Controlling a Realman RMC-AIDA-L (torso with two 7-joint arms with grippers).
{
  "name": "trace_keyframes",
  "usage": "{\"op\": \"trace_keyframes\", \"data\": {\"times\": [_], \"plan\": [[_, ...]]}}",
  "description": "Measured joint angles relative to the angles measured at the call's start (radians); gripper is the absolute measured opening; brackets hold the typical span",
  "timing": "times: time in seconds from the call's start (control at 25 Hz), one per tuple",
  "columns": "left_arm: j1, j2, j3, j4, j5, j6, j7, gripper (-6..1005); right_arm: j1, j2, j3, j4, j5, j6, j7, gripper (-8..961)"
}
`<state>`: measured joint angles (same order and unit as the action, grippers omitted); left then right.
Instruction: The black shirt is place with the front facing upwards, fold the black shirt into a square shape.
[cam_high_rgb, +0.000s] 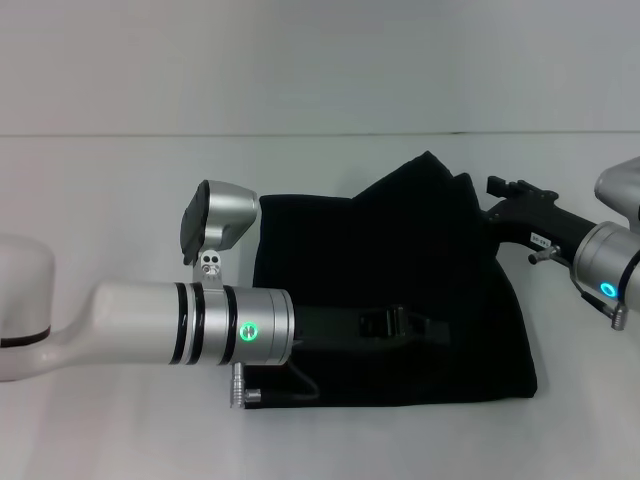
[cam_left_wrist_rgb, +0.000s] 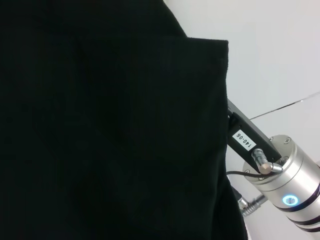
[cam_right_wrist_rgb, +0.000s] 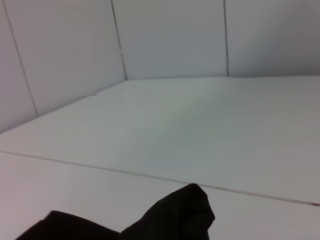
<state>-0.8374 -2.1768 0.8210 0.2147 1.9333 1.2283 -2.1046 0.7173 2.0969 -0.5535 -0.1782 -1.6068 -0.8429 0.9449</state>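
**Operator:** Two grippers are in the head view. Report each position relative to the black shirt (cam_high_rgb: 400, 290).

**Technician:** The black shirt lies partly folded on the white table (cam_high_rgb: 120, 200), centre to right of centre. A raised peak of cloth stands at its 12 o'clock edge. The left gripper (cam_high_rgb: 400, 325) extends from the 9 o'clock side and lies over the lower part of the shirt, black on black. Whether its fingers are apart or together, I cannot tell.

**Operator:** Right gripper?

**Technician:** The right gripper (cam_high_rgb: 500, 200) meets the shirt's edge at about 2 o'clock. Its fingertips are hidden at the cloth; clamped or not, I cannot tell. The right wrist view shows a lifted fold of black cloth over the table.

**Operator:** Legible markings?

**Technician:** One white tag (cam_left_wrist_rgb: 243, 139) on the right gripper body, seen in the left wrist view, reads "140-06" or similar; the last digits are uncertain. A green ring light (cam_high_rgb: 247, 328) shows on the left wrist, a blue one (cam_high_rgb: 608, 291) on the right wrist.
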Motion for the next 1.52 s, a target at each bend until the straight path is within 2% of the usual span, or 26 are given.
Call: {"op": "trace_keyframes", "data": {"times": [0.36, 0.52, 0.64, 0.68, 0.72, 0.92, 1.04, 1.08, 1.12, 1.32, 1.52], "plan": [[0.021, 0.004, -0.004, -0.008, -0.037, 0.018, 0.001, 121, -0.041, -0.001, 0.057, 0.0, 0.165, 0.028, 0.0, 809], [0.035, 0.006, -0.004, -0.003, -0.087, 0.061, 0.044, 153, -0.072, -0.004, 0.074, 0.0, 0.232, -0.006, 0.0, 809], [0.061, 0.01, -0.005, 0.024, -0.143, 0.14, 0.126, 282, -0.09, -0.007, 0.067, 0.0, 0.233, -0.066, -0.003, 809], [0.095, 0.011, -0.005, 0.076, -0.171, 0.199, 0.175, 326, -0.095, -0.008, 0.06, 0.0, 0.228, -0.096, -0.009, 809], [0.095, 0.011, -0.005, 0.076, -0.171, 0.199, 0.175, 369, -0.101, -0.008, 0.05, 0.0, 0.218, -0.132, -0.022, 809], [0.229, 0.019, -0.025, 0.231, -0.246, 0.282, 0.281, 527, -0.125, -0.008, -0.034, -0.001, 0.131, -0.303, -0.116, 809], [0.297, 0.039, -0.089, 0.264, -0.285, 0.308, 0.34, 613, -0.134, -0.007, -0.083, -0.001, 0.049, -0.361, -0.15, 809], [0.326, 0.056, -0.147, 0.262, -0.291, 0.33, 0.384, 642, -0.144, -0.005, -0.099, -0.001, 0.007, -0.375, -0.16, 809], [0.326, 0.056, -0.147, 0.262, -0.291, 0.33, 0.384, 652, -0.144, -0.005, -0.099, -0.001, 0.007, -0.375, -0.16, 809], [0.388, 0.096, -0.24, 0.261, -0.292, 0.363, 0.439, 700, -0.195, -0.004, -0.105, 0.009, -0.049, -0.403, -0.178, 809], [0.423, 0.11, -0.285, 0.262, -0.29, 0.37, 0.478, 748, -0.25, -0.006, -0.108, 0.009, -0.066, -0.379, -0.179, 809]]}}
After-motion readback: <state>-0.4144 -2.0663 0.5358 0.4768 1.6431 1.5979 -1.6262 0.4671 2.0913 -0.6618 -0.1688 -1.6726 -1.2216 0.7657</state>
